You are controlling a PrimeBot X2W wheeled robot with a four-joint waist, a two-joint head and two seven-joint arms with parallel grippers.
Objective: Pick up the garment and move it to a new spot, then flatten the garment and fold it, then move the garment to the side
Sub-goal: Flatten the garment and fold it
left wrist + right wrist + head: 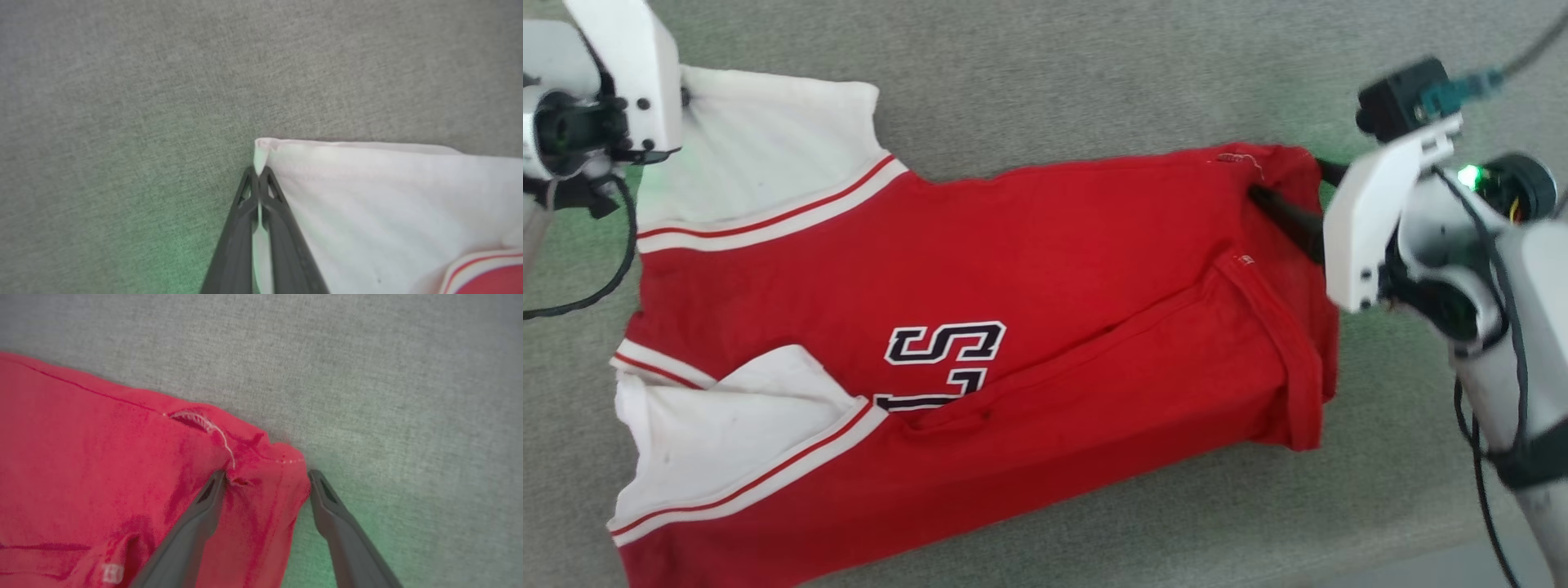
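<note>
The red garment (1029, 269) lies spread across the grey fabric surface, partly folded, with white sleeves (768, 155) at the left and part of the black-and-white print (943, 343) showing. My left gripper (258, 170) is shut on the far corner of the upper white sleeve (367, 196). In the head view its fingers are hidden behind the white wrist housing (637, 73). My right gripper (265, 475) is open, its two fingers straddling the red hem corner (261, 457) at the far right of the garment. One dark finger (1286, 216) rests on the red cloth in the head view.
The grey upholstered surface (1094, 90) runs all around the garment, with bare room beyond it and to the right. Black cables (605, 278) hang from both wrists. The surface's front edge (1445, 555) shows at the lower right.
</note>
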